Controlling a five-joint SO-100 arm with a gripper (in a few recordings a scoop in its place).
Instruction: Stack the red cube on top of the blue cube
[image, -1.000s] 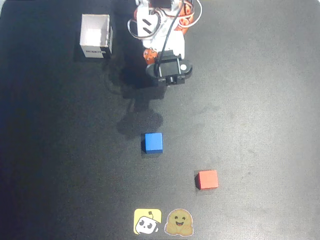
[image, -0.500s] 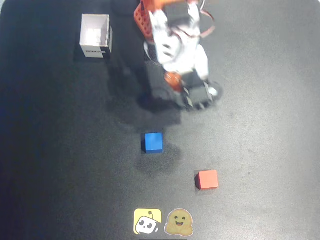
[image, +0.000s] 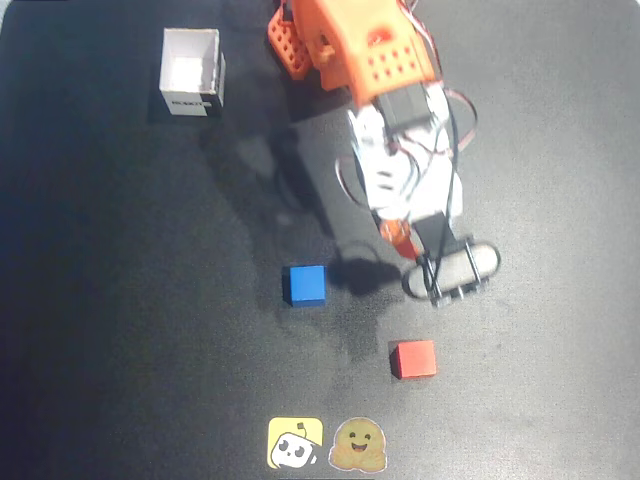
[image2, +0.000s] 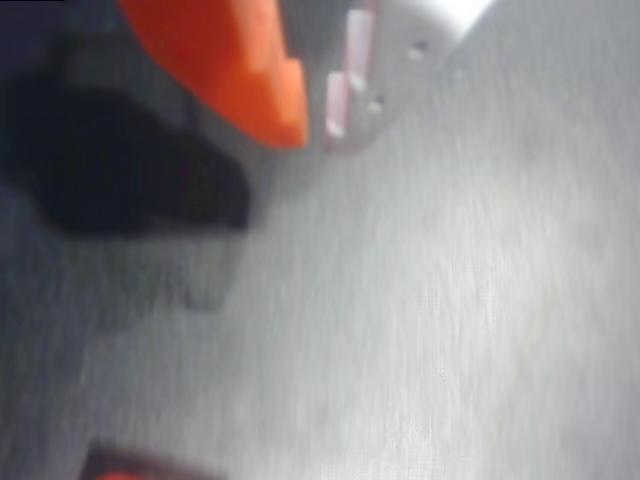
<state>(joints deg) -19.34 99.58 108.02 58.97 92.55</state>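
Note:
In the overhead view the red cube (image: 413, 358) lies on the black table toward the front right. The blue cube (image: 306, 285) rests apart from it, up and to the left. My gripper (image: 445, 272) hangs above the table to the right of the blue cube and just behind the red cube, its fingers partly hidden under the wrist. The blurred wrist view has the gripper (image2: 315, 132) at the top, its orange finger (image2: 250, 70) and white finger (image2: 390, 60) nearly together with nothing between them. A red cube edge (image2: 130, 468) peeks in at the bottom left.
A white open box (image: 190, 72) stands at the back left. Two stickers, a yellow sticker (image: 295, 443) and a brown sticker (image: 358, 445), lie flat at the front edge. The orange and white arm (image: 380, 90) reaches in from the back centre.
The arm has unfolded from the back and swung forward and right, bringing the gripper from near the base to just behind the red cube. Neither cube has moved.

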